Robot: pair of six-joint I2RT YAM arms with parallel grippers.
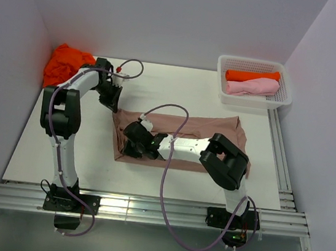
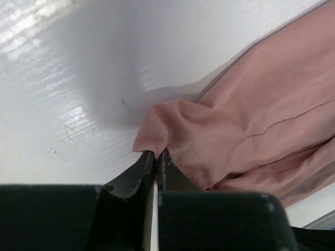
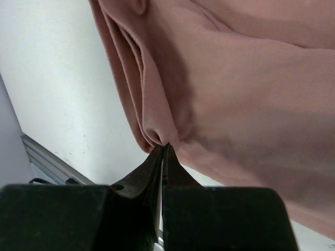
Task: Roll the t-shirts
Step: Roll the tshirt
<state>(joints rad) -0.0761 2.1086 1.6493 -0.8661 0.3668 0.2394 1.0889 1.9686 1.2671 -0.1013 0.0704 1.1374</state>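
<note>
A dusty pinkish-brown t-shirt (image 1: pixel 208 128) lies folded into a long band across the middle of the table. My left gripper (image 1: pixel 114 106) is at its far left corner, and the left wrist view shows the jaws pinched on that hemmed corner (image 2: pixel 152 130), lifting it slightly. My right gripper (image 1: pixel 126 150) is at the near left end of the band. Its jaws are shut on a bunched fold of the layered edge (image 3: pixel 157 130). A bright orange t-shirt (image 1: pixel 66 64) lies crumpled in the far left corner.
A white mesh basket (image 1: pixel 286 85) stands at the far right, holding a rolled orange shirt (image 1: pixel 252 76) and a rolled light pink shirt (image 1: pixel 252 87). A metal rail (image 1: pixel 144 210) runs along the near table edge. Walls close in on both sides.
</note>
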